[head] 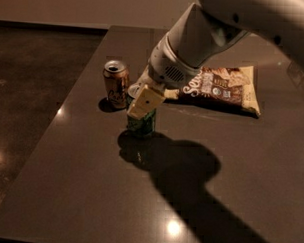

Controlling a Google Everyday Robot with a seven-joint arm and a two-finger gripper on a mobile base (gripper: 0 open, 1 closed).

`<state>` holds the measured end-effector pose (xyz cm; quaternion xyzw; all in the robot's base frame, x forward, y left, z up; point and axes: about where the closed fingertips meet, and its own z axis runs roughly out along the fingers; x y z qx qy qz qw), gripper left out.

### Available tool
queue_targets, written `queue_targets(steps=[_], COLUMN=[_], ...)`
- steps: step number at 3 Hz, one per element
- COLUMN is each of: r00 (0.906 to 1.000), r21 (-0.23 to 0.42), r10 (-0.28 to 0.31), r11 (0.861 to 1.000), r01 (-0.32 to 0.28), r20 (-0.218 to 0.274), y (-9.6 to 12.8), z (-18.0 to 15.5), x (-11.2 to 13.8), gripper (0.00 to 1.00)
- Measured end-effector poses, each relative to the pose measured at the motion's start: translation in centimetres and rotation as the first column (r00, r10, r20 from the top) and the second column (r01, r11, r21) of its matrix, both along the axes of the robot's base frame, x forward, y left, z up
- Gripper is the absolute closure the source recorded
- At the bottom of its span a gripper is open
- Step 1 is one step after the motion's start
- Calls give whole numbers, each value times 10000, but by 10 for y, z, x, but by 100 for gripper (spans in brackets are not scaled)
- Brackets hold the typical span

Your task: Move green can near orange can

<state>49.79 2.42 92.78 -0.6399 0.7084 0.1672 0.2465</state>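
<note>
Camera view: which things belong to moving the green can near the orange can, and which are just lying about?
Job: dark green metal drink can, gripped by the gripper; orange-brown metal drink can, close beside it.
Lying about: brown-and-cream chip bag, flat on the dark table farther back.
</note>
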Motion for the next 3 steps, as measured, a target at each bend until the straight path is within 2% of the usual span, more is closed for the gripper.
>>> queue_targets(steps=[1, 2, 3], r00=[9987, 9950, 9916], r21=[43, 134, 215], r10=[-487, -980, -1272], r11=[9988, 9951, 9917], r01=[486, 977, 1267], r20=[152, 216, 220], y=[3, 6, 15], z=[-6, -11, -15], x=[18, 34, 45], gripper=[100, 82, 59])
